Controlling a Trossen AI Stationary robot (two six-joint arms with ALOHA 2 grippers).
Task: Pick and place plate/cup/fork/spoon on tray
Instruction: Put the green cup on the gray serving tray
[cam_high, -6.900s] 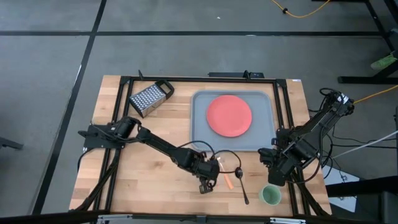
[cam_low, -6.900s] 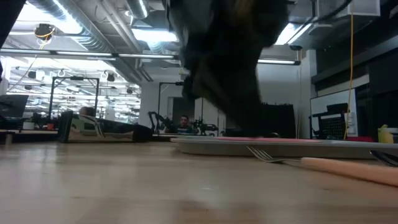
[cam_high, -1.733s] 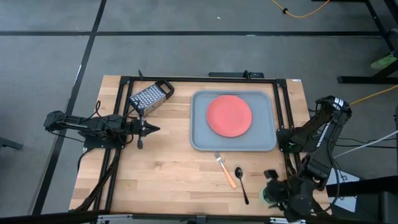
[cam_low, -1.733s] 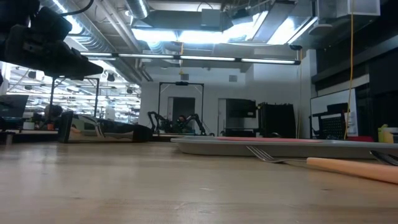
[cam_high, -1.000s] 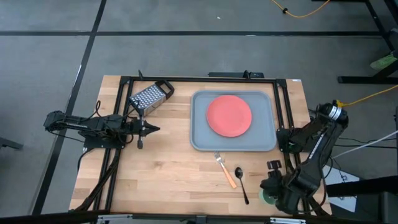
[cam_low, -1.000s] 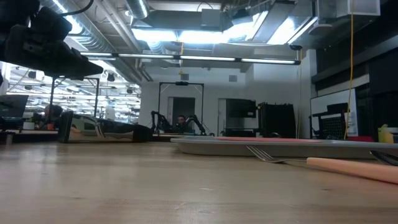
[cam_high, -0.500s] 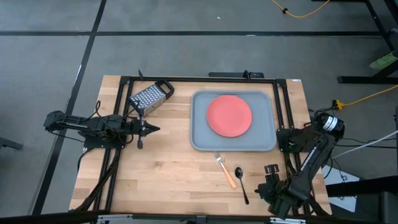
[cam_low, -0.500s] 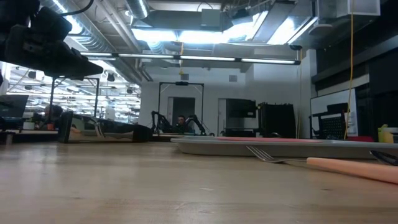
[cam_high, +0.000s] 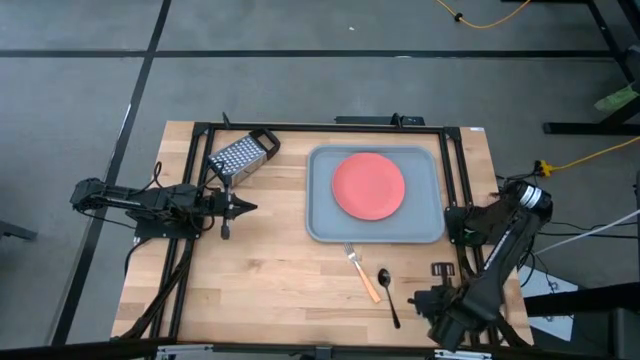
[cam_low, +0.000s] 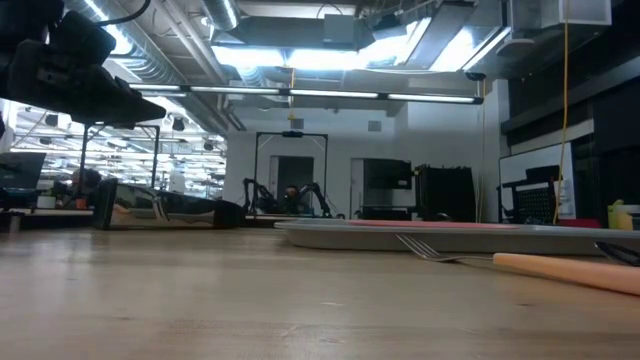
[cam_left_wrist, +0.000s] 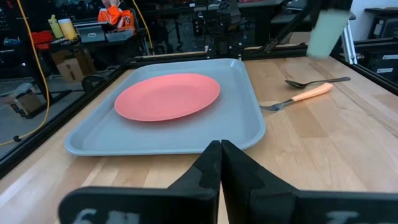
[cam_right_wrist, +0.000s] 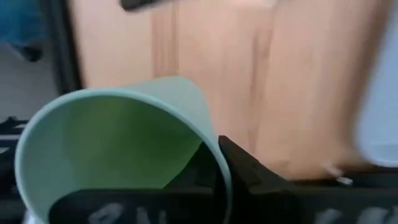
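The coral-red plate (cam_high: 368, 186) lies on the grey-blue tray (cam_high: 425, 225) at the far right of the table. The orange-handled fork (cam_high: 363, 276) and the dark spoon (cam_high: 389, 294) lie on the wood in front of the tray. My right gripper (cam_high: 432, 303) is near the table's front right corner, shut on the pale green cup (cam_right_wrist: 118, 149). The arm hides the cup in the high view. The cup also shows in the left wrist view (cam_left_wrist: 328, 31), above the table. My left gripper (cam_high: 245, 207) is shut and empty at the left, clear of the table. My right gripper holds the cup by its rim and wall (cam_right_wrist: 211, 146), with one finger inside the cup and one finger (cam_right_wrist: 245, 171) outside it. The left wrist view shows the cup lifted clear of the table.
A metal box grater (cam_high: 242, 156) lies at the table's far left, near my left gripper. Black frame rails (cam_high: 200, 160) run along the table's edges. Bare wood lies between the left arm and the fork.
My right gripper has moved a little toward the table's near edge. The arm behind it has swung over the spot at the near right corner where a bit of the green cup showed, and it now hides the cup in the high view.
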